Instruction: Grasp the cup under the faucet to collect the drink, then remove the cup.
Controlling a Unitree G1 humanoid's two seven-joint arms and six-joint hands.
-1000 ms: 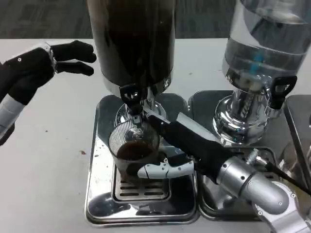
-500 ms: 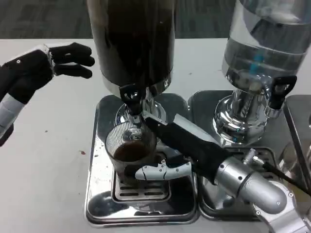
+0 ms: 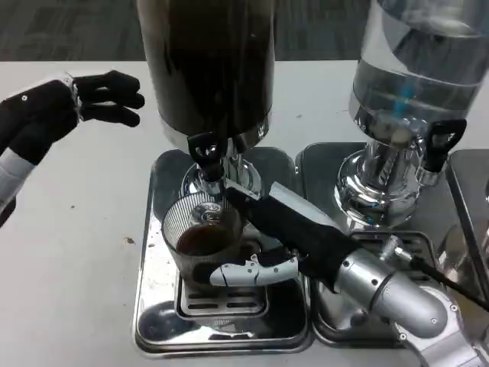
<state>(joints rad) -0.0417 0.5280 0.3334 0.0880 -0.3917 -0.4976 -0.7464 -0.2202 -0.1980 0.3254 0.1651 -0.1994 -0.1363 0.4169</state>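
Cup [image 3: 200, 243]: dark drink inside, under faucet [image 3: 205, 153], on drip tray [image 3: 157, 306]. My right hand [image 3: 263, 245] fingers clamped round it. My left hand [image 3: 57, 107] over worktop [image 3: 69, 252], fingers apart, holding nothing.

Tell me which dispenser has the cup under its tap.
The dark dispenser, with the cup beneath; the clear dispenser beside it has none.

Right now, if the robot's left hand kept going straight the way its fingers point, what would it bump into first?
Probably the dark drink dispenser. The left hand hovers over the white table with its fingers pointing right, toward that tank's side. Depth is hard to judge from above, so it might pass just behind it.
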